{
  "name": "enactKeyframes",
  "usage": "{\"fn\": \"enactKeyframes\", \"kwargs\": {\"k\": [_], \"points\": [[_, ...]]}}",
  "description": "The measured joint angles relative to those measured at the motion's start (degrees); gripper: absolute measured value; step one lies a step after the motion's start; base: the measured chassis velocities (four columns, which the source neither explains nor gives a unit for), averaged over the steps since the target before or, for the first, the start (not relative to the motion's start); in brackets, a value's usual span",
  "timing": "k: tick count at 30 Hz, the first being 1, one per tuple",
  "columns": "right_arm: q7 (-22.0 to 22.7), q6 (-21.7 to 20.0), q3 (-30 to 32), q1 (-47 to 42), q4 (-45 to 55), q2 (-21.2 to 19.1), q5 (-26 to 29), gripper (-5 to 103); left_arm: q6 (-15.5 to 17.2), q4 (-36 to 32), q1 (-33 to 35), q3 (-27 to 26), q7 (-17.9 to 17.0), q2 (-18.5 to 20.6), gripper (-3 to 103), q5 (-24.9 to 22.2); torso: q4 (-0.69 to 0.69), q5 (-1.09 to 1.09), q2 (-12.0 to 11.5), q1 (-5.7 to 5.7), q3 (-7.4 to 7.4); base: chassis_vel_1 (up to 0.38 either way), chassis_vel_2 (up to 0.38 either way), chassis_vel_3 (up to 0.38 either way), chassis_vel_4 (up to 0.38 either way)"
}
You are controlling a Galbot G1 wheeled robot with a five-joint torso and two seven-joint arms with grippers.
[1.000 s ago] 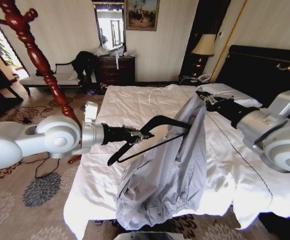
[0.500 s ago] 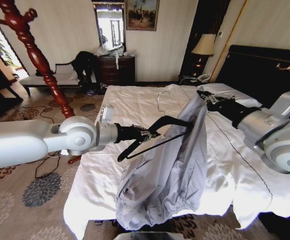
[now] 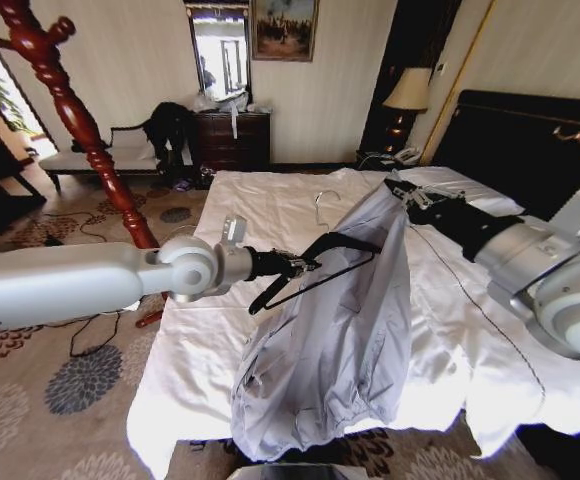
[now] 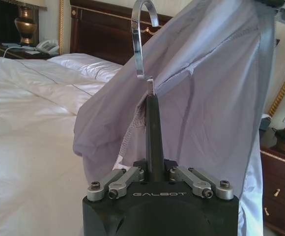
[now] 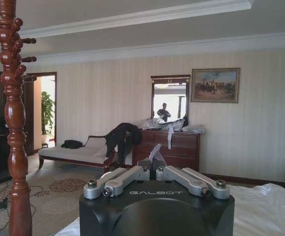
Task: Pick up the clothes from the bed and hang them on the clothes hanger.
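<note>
The light grey-lavender long-sleeved shirt of thin, wrinkly fabric [image 3: 335, 330] is held up above the wide bed with white sheets [image 3: 220, 330]; its lower part drapes over the bed's near long side. The top of the garment is pinched by the right gripper [image 3: 402, 190], whose fingers are closed on a fold of the cloth; a small piece of it is seen between the fingers [image 5: 143, 173] in the right wrist view.

The slim black shoulder-shaped hanger with a thin silver hook [image 3: 322, 258] is held by the left gripper [image 3: 298, 266], clamped on one end of the frame. The hanger is tilted, the held end low. The far part of the hanger is covered by the shirt's upper portion. In the left wrist view the black frame [image 4: 154, 137] runs straight out from the closed left gripper [image 4: 156, 173], and the silver hook [image 4: 141, 37] stands against the lavender cloth [image 4: 216, 98].

A turned red-brown wooden coat stand [image 3: 75, 115] rises beside the bed's left side. The dark headboard with gold trim [image 3: 530, 140] is seen at the far right end of the bed.
</note>
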Motion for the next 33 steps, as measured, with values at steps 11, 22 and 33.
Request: {"fn": "enactKeyframes", "kwargs": {"k": [11,22,33], "points": [[2.6,0.1,0.8,0.6,1.4,1.1,7.3,1,-1.1,2.7,5.3,-5.0,-1.5,2.7,16,1.7,0.01,-0.01,0.0,0.0,-0.01,0.0,0.0,0.0,0.0],[3.6,0.6,0.9,-4.4,1.4,3.7,5.9,1,-2.5,6.4,10.1,-10.9,-4.9,8.9,16,2.9,-0.02,0.0,0.0,-0.01,0.0,0.0,0.0,0.0,0.0],[3.1,0.6,1.1,-8.8,1.3,4.7,2.8,1,-2.7,5.5,10.2,-10.6,-5.6,8.7,16,3.0,0.0,-0.01,0.0,0.0,0.0,0.0,0.0,0.0,0.0]]}}
